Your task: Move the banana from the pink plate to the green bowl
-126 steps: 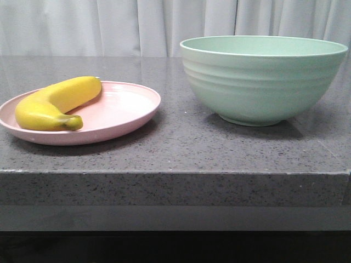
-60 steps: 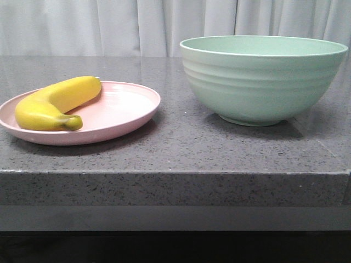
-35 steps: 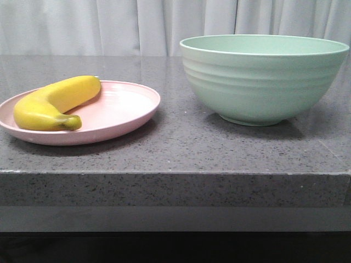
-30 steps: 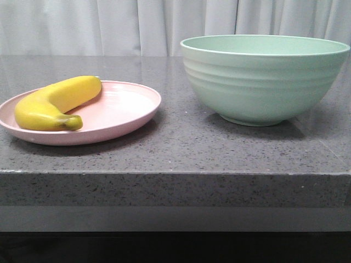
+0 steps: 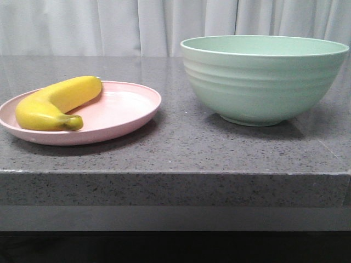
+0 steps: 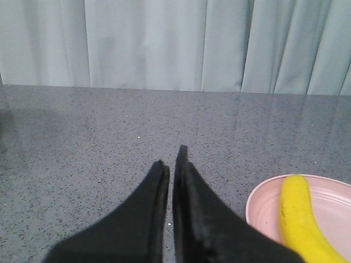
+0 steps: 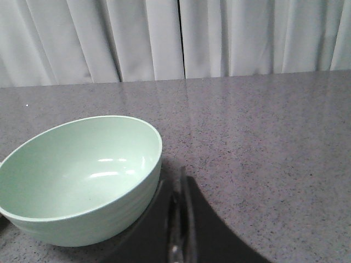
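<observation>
My left gripper sits nearest, its black fingers pressed together with only a thin slit between them, holding nothing, above bare grey speckled stone countertop. Just beyond and off to its right side in the left wrist view lies the curved bright yellow banana on the shallow pale pink round plate; its long axis runs roughly along my reach, angled a little across the plate. In the front view the banana rests toward the plate's left half, dark tip nearest the table edge. My right gripper, also closed and empty, hangs beside the deep ribbed mint-green bowl, well apart from the fruit, so I judge the left arm the nearer one.
</observation>
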Controlling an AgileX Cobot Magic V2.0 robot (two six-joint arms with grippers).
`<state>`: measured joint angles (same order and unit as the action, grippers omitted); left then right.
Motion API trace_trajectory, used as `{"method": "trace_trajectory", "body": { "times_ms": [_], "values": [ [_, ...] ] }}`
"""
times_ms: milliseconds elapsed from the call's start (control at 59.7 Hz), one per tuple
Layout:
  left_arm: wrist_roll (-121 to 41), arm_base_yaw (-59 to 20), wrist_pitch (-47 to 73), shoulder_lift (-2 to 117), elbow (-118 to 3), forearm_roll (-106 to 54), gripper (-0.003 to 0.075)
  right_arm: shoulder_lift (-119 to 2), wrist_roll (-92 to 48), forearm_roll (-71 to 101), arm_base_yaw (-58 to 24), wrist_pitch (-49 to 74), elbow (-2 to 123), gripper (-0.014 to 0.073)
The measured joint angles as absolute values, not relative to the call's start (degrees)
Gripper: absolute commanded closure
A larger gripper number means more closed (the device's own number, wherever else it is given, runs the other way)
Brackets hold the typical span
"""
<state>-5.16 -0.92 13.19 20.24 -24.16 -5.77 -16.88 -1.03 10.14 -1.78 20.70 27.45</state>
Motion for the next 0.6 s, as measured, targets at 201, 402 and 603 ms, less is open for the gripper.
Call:
{"method": "trace_trajectory", "body": {
  "times_ms": [201,402,603],
  "values": [
    [-5.16,-0.92,13.23,20.24,-24.16,-5.77,0.0025,-16.88,-1.03,10.14,-1.78,20.7,27.45,0.0051],
    [-5.16,-0.92,14.02,20.54,-24.44,-6.34,0.0101,-16.88,-1.14,10.14,-1.78,20.7,27.45,0.0008],
    [-5.16,-3.87,23.57,29.14,-31.47,-6.67,0.0103,-16.88,-1.14,10.14,-1.78,20.7,27.45,0.0008]
  ]
}}
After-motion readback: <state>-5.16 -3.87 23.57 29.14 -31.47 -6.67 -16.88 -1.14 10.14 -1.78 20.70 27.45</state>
